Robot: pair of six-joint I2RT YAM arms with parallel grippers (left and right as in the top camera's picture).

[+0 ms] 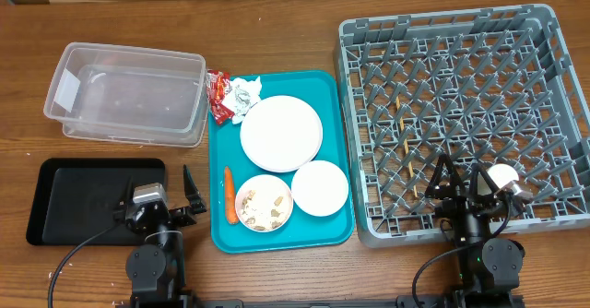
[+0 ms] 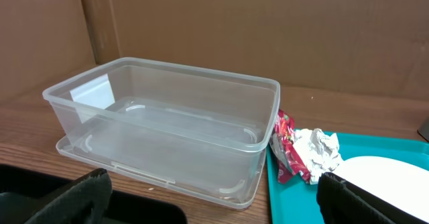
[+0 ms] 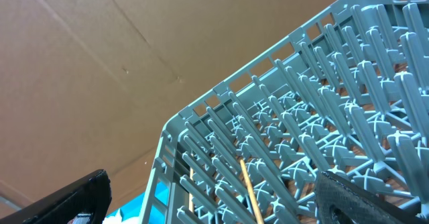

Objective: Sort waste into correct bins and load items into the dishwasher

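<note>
Stock: my left pincer (image 1: 159,192) spread wide at the black tray's (image 1: 55,197) right edge, beside the teal tray (image 1: 217,160) bearing tissue (image 1: 245,96), wrapper (image 1: 218,96), carrot (image 1: 230,195) and plate (image 1: 281,133); my right pincer (image 1: 459,181) spread wide over the grey rack's (image 1: 553,114) near edge, chopsticks (image 1: 404,133) and cup (image 1: 503,177) inside.

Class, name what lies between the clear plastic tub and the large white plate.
The red snack wrapper and crumpled tissue, seen overhead, lie between tub and plate.

Clear glossy plastic tub (image 2: 167,127), matt grey plastic dish rack (image 1: 461,114), crumpled paper tissue (image 2: 320,151), wood-grain table (image 1: 277,280)
</note>
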